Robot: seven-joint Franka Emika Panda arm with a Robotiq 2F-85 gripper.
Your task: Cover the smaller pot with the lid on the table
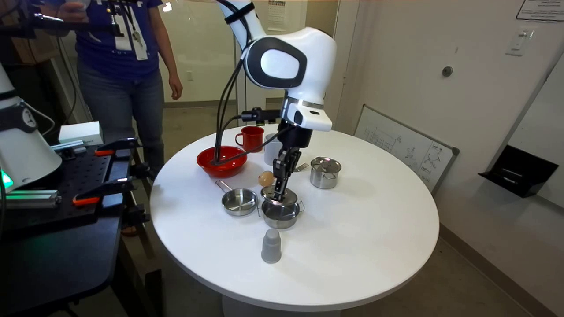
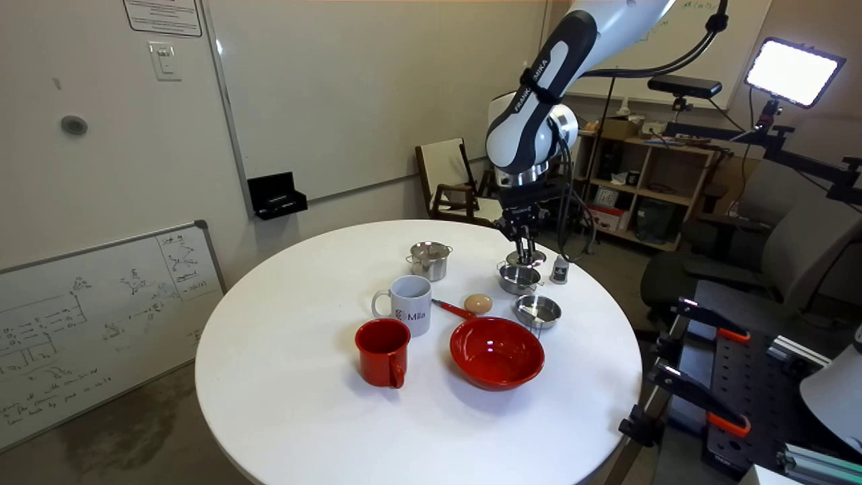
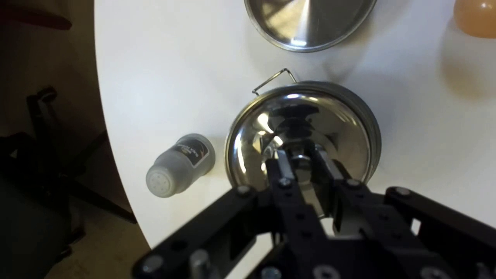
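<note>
Nearly covered pot: in an exterior view the lid [image 1: 289,199] is held above the smaller pot [image 1: 280,223], toward its back, leaving the front of the mouth uncovered.
Grip: the gripper [image 1: 278,196] is clamped on the lid.
Done and left: lid lifted and over its pot; lining up, lowering and letting go remain, I judge.
Neighbours: in an exterior view the frying pan [image 2: 539,311] and egg [image 2: 478,304] lie near the pot, the red bowl [image 2: 497,353], white mug [image 2: 412,306] and red mug [image 2: 382,353] farther off; none seems to block the way down.
Taller pot [image 2: 430,266]: well apart, so no hindrance.
Lid from above: in the wrist view its knob [image 3: 301,158] sits between the fingers [image 3: 285,164], and a crescent of pot rim shows along one side, so a small shift seems needed; whether any edge touches, I cannot tell.
Pepper shaker [image 3: 181,164]: upright just beside the pot, the likeliest thing to be bumped if the gripper drifts.
</note>
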